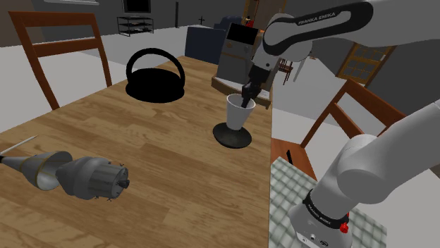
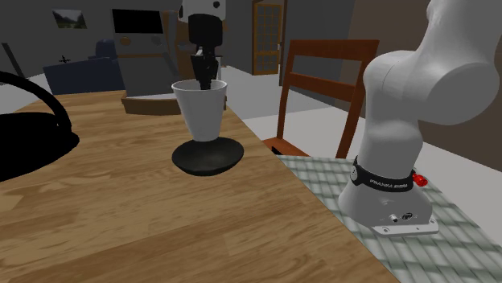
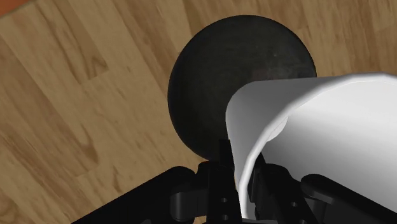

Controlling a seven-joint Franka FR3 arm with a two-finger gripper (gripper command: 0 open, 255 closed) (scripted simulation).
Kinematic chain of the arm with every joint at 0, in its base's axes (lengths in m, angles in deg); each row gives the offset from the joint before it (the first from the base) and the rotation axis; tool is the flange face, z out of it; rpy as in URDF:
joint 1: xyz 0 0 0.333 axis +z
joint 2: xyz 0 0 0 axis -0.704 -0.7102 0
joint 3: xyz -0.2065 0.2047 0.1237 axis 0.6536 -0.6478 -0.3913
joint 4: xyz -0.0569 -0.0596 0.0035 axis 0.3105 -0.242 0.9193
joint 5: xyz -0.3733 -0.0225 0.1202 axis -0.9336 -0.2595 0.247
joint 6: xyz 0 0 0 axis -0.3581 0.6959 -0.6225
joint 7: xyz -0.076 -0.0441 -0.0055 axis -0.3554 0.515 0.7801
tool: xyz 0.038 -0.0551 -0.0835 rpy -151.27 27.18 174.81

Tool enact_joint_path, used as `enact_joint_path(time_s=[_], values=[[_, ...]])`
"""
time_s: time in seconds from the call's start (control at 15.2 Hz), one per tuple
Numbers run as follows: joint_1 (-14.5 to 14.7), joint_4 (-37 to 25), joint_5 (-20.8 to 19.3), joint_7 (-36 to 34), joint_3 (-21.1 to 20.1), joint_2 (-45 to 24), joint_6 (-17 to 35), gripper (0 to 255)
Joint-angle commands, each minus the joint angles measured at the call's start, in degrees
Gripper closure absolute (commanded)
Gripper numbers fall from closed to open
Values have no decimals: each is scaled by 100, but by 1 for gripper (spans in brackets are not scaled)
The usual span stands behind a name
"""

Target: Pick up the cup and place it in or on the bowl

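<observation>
white cup held at the rim over a dark bowl

item 1, cup (image 1: 238,116): plain white, tapering toward its base, upright. it stands directly over the middle of the bowl (image 1: 232,137), its base held above the bowl's hollow.

item 2, bowl: dark, shallow, round, on the wooden tabletop (image 1: 141,141) near the edge that faces the stand.

item 3, gripper (image 1: 247,101): all black, coming down from above the bowl. in the wrist view its two fingers (image 3: 224,167) are closed on the cup's thin wall, one inside the rim and one outside, pinching it.

item 4, black basket (image 1: 154,79): round with an arched handle, on the tabletop well apart from the bowl, toward the shoulder view's upper left.

item 5, grey metal device (image 1: 72,174): a cone joined to a ribbed cylinder, lying on its side, well apart from the bowl, toward the shoulder view's lower left.

item 6, stand (image 1: 289,201): checked grey top, just beside the tabletop edge nearest the bowl.

item 7, wooden chair (image 2: 322,88): beyond the tabletop edge near the bowl.
</observation>
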Motion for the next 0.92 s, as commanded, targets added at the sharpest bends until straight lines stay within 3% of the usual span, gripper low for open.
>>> enact_joint_path(time_s=[0.0, 0.33, 0.86], values=[[7, 112, 20, 29, 5, -41, 157, 255], [30, 383, 96, 149, 39, -230, 603, 255], [30, 383, 96, 149, 39, -230, 603, 255]])
